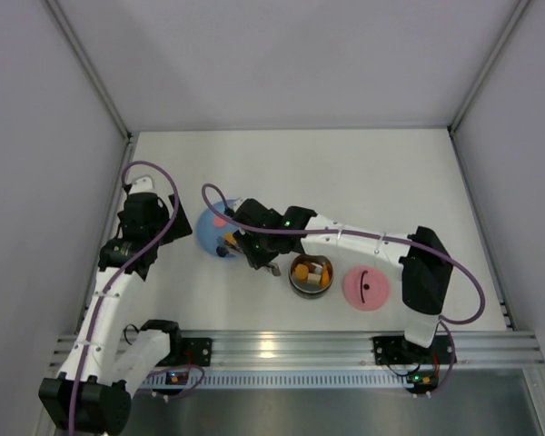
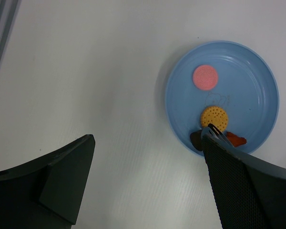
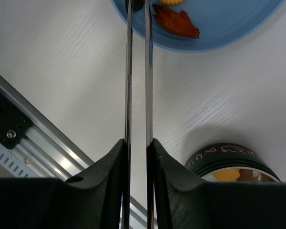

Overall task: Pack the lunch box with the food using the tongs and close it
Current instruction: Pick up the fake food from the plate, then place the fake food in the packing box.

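Note:
My right gripper (image 3: pixel 138 143) is shut on the tongs (image 3: pixel 137 71), pressing their two slim arms close together. The tongs' tips reach the near edge of the blue plate (image 3: pixel 224 28) and close around a dark brown piece of food (image 2: pixel 196 140). On the plate beside it lie an orange-red piece (image 3: pixel 176 21), a yellow biscuit (image 2: pixel 214 117) and a pink round piece (image 2: pixel 205 77). The steel lunch box (image 1: pixel 310 274) stands right of the plate with several pieces in it. Its pink lid (image 1: pixel 366 288) lies flat further right. My left gripper (image 2: pixel 148 157) hovers open and empty left of the plate.
An aluminium rail (image 1: pixel 291 350) runs along the table's near edge. Grey walls (image 1: pixel 36 136) close in the left, right and back sides. The right arm (image 1: pixel 345 238) stretches over the table above the lunch box.

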Available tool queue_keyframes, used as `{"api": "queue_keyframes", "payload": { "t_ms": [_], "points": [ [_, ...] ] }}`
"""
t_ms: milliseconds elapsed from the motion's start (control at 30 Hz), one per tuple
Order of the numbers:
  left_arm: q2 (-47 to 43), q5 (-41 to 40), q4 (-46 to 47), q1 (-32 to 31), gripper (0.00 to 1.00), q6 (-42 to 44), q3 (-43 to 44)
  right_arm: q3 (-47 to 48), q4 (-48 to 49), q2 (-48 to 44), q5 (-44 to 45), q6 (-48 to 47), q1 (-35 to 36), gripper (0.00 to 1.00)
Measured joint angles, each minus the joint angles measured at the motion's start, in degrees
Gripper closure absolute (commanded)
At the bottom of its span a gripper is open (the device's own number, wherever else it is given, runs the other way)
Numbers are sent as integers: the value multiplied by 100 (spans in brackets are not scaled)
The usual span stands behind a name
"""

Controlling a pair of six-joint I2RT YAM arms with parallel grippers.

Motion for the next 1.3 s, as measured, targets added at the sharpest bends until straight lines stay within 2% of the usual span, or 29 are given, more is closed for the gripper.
{"api": "queue_keyframes", "payload": {
  "t_ms": [667,1300],
  "points": [
    [0,-2,0,0,1,0,0,28,-107,-219,260,-4,-264,80],
    [0,-2,0,0,1,0,0,-7,-334,-922,306,-52,-514,81]
  ]
}}
